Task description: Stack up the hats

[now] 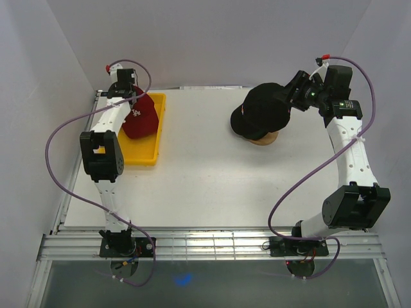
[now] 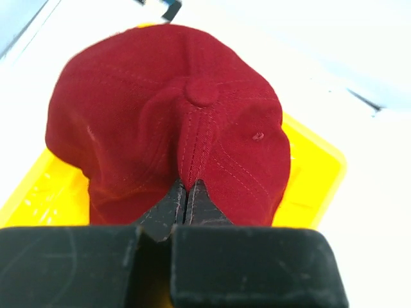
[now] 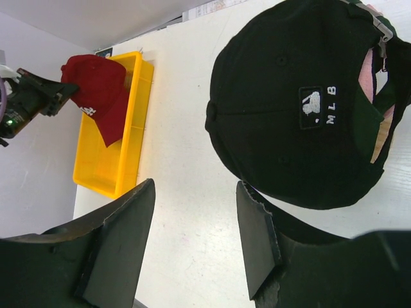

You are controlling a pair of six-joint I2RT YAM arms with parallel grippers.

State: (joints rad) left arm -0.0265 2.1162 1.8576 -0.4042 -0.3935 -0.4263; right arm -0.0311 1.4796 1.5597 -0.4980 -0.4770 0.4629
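A dark red cap point(image 1: 141, 114) with a white logo hangs over the yellow tray point(image 1: 149, 155) at the far left. My left gripper point(image 2: 186, 187) is shut on a pinched fold of its crown point(image 2: 192, 138); it also shows in the right wrist view point(image 3: 96, 90). A black cap point(image 1: 262, 110) with a white logo sits on the wooden stand point(image 1: 264, 138) right of centre near the back. In the right wrist view point(image 3: 302, 102) pale pink fabric point(image 3: 367, 70) shows beneath it. My right gripper point(image 3: 196, 192) is open and empty, just behind the black cap.
The yellow tray point(image 3: 106, 163) lies along the table's left edge, near the side wall. The wooden stand's base shows under the black cap. White walls close in the back and both sides.
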